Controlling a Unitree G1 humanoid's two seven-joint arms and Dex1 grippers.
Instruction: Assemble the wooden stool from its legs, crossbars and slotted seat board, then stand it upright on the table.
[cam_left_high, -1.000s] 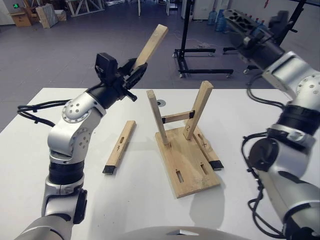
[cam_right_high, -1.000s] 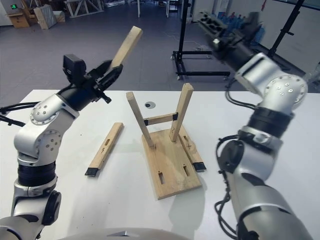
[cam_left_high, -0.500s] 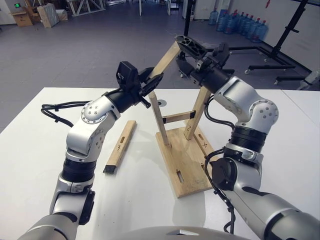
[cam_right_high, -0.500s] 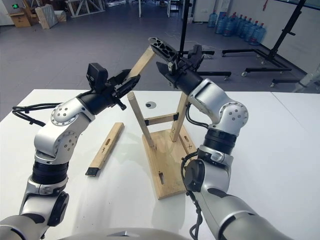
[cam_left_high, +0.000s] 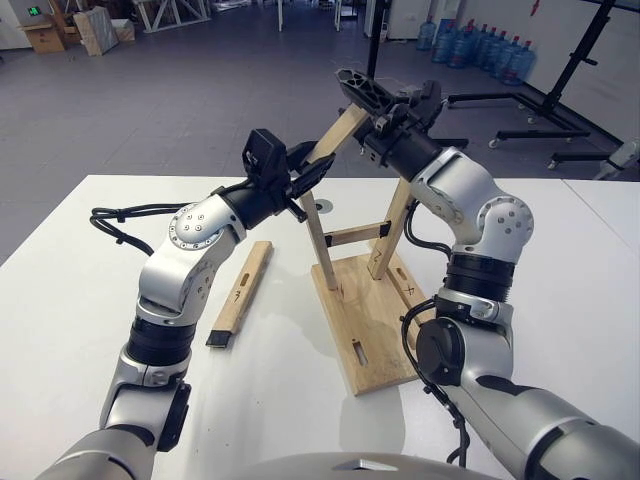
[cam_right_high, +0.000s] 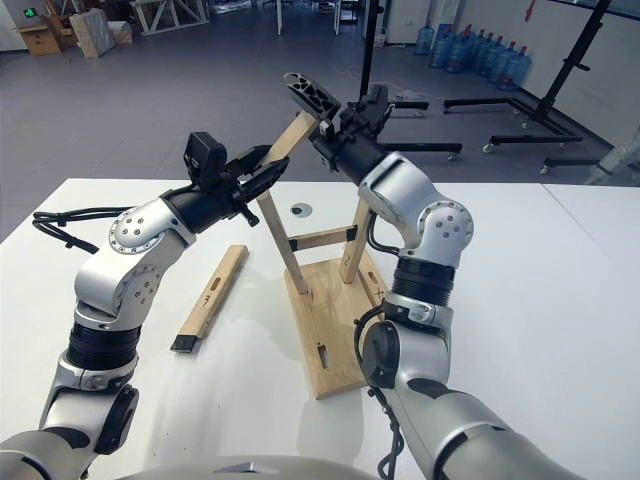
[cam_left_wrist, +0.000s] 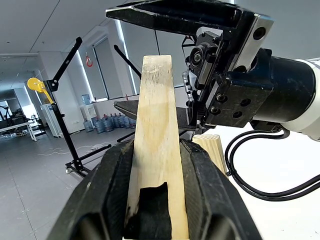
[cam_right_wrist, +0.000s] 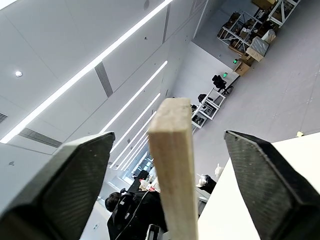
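— Checking left gripper (cam_left_high: 308, 172): state?
— Clamped on the held leg (cam_left_high: 338, 132), near its lower end. Fingers (cam_left_wrist: 112, 190) press both of its sides. The leg slants up and away from the gripper, well off the table (cam_left_high: 60, 300).
— Right gripper (cam_left_high: 362, 103)?
— Spread apart. It sits at the held leg's top end, one finger above, one below. In the right wrist view its fingers (cam_right_wrist: 80, 185) flank the tip with a gap on each side, no contact.
— So only the left carries it?
— Yes. The right just brackets the tip.
— Rest of the stool?
— Seat board (cam_left_high: 380, 325) lies flat on the table, below both grippers. Two legs stand tilted in its slots: left standing leg (cam_left_high: 315, 235) directly under the left gripper, right standing leg (cam_left_high: 397, 225) under the right gripper's wrist. Crossbar (cam_left_high: 355, 235) joins them at about mid-height.
— Left gripper touching the left standing leg?
— Cannot tell. The leg's top is right at the fingers in the head views.
— Loose parts?
— Loose leg (cam_left_high: 240, 293) flat on the table, below the left gripper, beside the seat board but apart from it. One open slot shows at the board's near end.
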